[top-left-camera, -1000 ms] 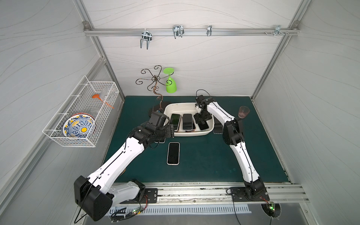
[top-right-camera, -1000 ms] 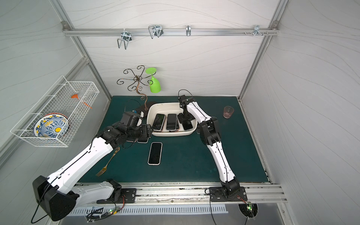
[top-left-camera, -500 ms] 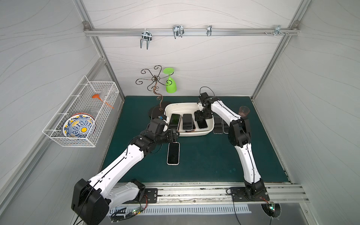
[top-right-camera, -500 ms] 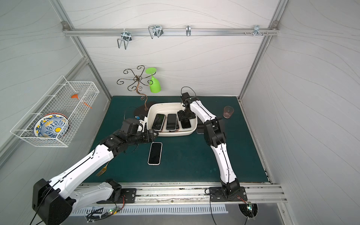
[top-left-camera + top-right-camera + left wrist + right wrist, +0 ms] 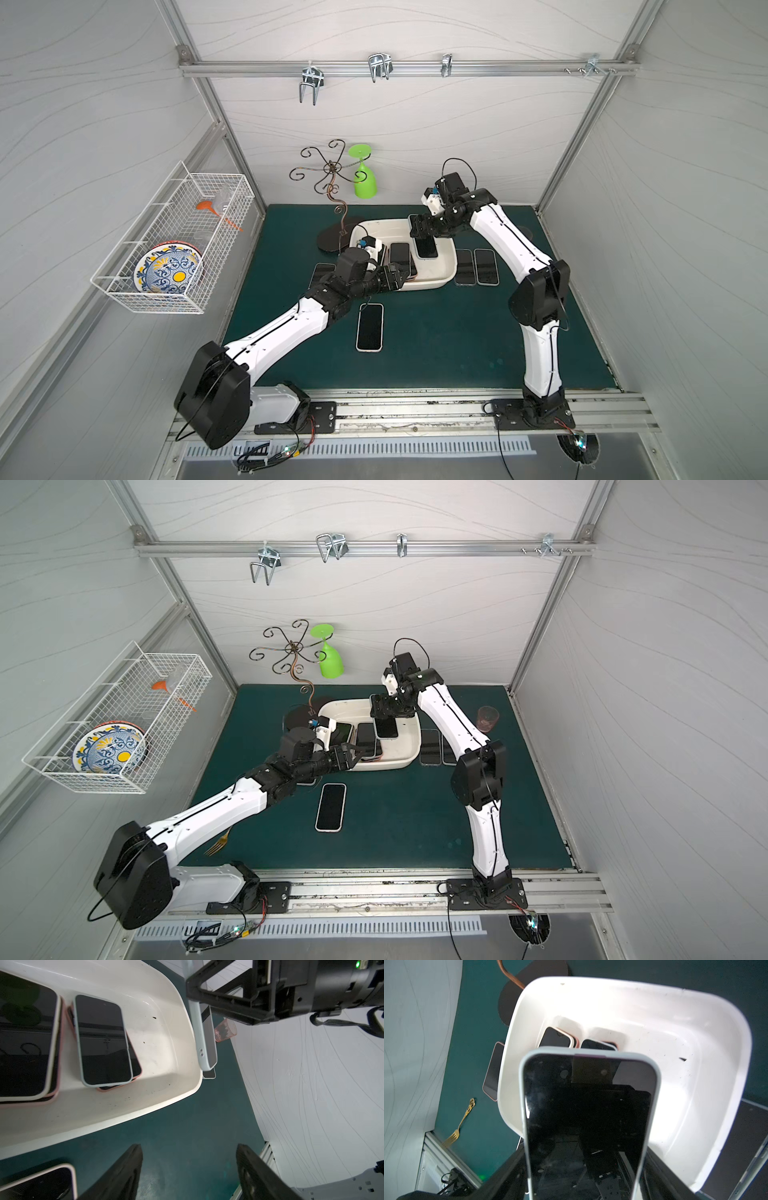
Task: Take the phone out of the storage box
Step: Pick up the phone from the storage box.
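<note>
The cream-white storage box (image 5: 441, 281) (image 5: 406, 757) sits at the back middle of the green mat. My right gripper (image 5: 422, 230) (image 5: 384, 710) (image 5: 583, 1167) is shut on a phone (image 5: 427, 248) (image 5: 386, 728) (image 5: 587, 1115) in a pale blue-grey case, held by one end and tilted above the box's right part. The left wrist view shows that phone (image 5: 204, 1043) hanging clear of the box wall (image 5: 158, 1047). Other phones (image 5: 102, 1041) (image 5: 400, 257) lie stacked inside. My left gripper (image 5: 399, 277) (image 5: 353, 756) (image 5: 187, 1159) is open and empty at the box's front rim.
One phone (image 5: 370, 327) lies on the mat in front of the box, two phones (image 5: 476, 267) to its right, another phone (image 5: 322, 272) to its left. A wire stand with a green glass (image 5: 365, 178) stands behind. A pink cup (image 5: 487, 718), gold fork (image 5: 218, 841) and wall basket (image 5: 174, 241) are around.
My right gripper has risen from inside the box with the phone in it. My left gripper has swung from the box's left side to its front rim.
</note>
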Robot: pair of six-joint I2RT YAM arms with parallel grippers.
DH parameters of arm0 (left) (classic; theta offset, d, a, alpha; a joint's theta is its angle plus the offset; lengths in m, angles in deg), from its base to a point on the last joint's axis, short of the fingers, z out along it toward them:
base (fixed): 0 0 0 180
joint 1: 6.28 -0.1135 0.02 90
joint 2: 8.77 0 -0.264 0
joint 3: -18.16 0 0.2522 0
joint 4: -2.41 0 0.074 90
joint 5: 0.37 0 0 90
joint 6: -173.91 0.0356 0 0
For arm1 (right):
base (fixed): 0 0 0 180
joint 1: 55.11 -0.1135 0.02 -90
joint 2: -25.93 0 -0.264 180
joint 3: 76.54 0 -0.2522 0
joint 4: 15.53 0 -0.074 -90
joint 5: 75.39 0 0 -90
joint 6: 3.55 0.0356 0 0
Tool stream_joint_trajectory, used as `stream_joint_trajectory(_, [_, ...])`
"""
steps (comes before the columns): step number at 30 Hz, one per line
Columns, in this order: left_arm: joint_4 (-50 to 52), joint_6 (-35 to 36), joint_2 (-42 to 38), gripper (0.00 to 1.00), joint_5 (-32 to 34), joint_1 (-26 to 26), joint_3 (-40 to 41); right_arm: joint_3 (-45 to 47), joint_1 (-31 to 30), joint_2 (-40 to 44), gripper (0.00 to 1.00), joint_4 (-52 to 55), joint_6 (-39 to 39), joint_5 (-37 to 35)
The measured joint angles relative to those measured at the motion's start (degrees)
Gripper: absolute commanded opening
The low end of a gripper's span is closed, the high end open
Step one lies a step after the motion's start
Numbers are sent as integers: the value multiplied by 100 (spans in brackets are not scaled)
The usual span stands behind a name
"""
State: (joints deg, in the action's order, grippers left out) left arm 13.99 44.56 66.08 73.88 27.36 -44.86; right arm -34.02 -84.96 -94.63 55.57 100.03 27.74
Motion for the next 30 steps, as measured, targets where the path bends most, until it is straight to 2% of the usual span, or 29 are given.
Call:
stream_joint_trajectory(7, [-354, -186, 402, 73, 101, 208, -299, 688, -232, 278, 0, 85, 136, 138])
stream_joint_trajectory(14, [-525, -365, 601, 58, 286, 282, -358, 1010, -271, 772, 0, 55, 326, 422])
stream_joint_trajectory(22, [-601, -472, 693, 54, 367, 376, -433, 1298, -310, 1021, 0, -168, 533, 761])
stream_joint_trajectory(24, [-612, -511, 697, 46, 402, 396, -433, 1392, -337, 1021, 0, -186, 566, 824])
stream_joint_trajectory(28, [-632, -540, 699, 22, 461, 431, -435, 1506, -391, 1021, 0, -201, 619, 905])
stream_joint_trajectory(30, [-538, -612, 708, 15, 527, 428, -433, 1521, -391, 1043, 0, -210, 621, 914])
